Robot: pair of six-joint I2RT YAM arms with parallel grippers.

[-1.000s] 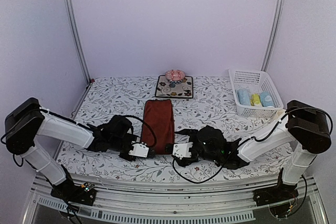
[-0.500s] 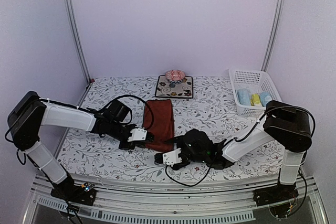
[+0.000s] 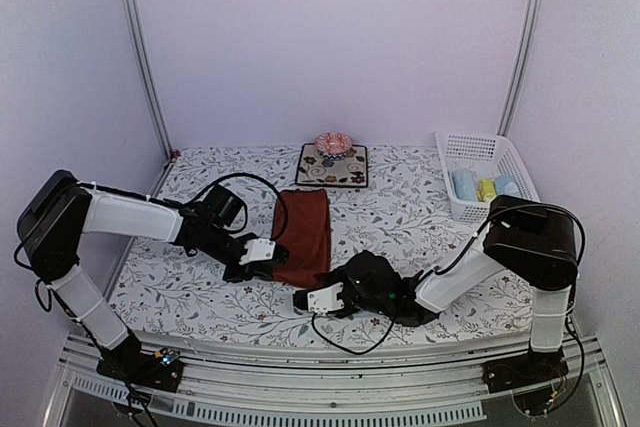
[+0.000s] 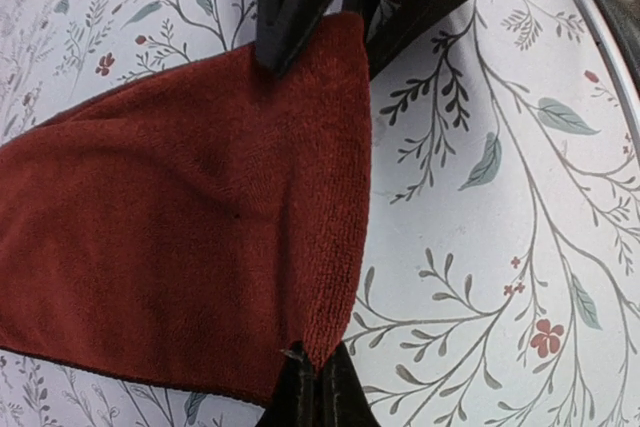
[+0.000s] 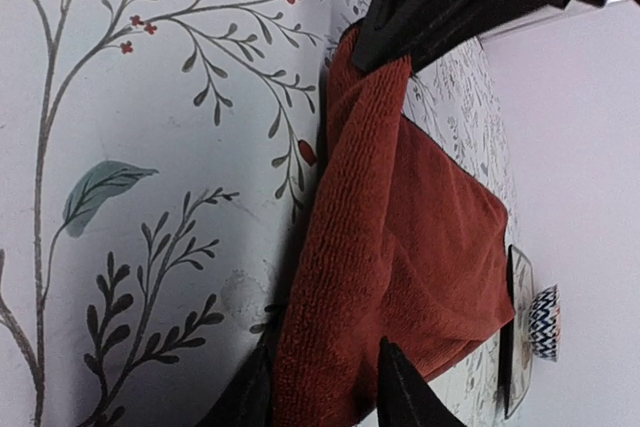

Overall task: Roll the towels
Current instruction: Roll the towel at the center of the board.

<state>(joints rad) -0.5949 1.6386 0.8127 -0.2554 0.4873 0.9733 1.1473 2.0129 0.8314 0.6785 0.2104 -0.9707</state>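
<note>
A dark red towel [image 3: 305, 225] lies flat in the middle of the floral table covering [image 3: 200, 297]. My left gripper [image 3: 266, 252] is shut on its near left corner; in the left wrist view the fingertips pinch the folded edge of the towel [image 4: 180, 217]. My right gripper [image 3: 312, 299] is at the near right corner. In the right wrist view its two fingers [image 5: 395, 377] press on either side of the towel's thick edge [image 5: 400, 217]. That edge is slightly raised between the two grippers. Small rolled towels, pale blue [image 3: 463, 185] and yellow [image 3: 487, 189], sit in the basket.
A white plastic basket [image 3: 478, 137] stands at the back right. A square dark floral mat [image 3: 350, 173] with a pink patterned bowl [image 3: 333, 143] on it sits just beyond the red towel. Metal frame posts rise at the back corners.
My right gripper slid left to the towel's near right corner and its jaws closed in on the edge. My left gripper, still shut, carried its corner a little away from the bases.
</note>
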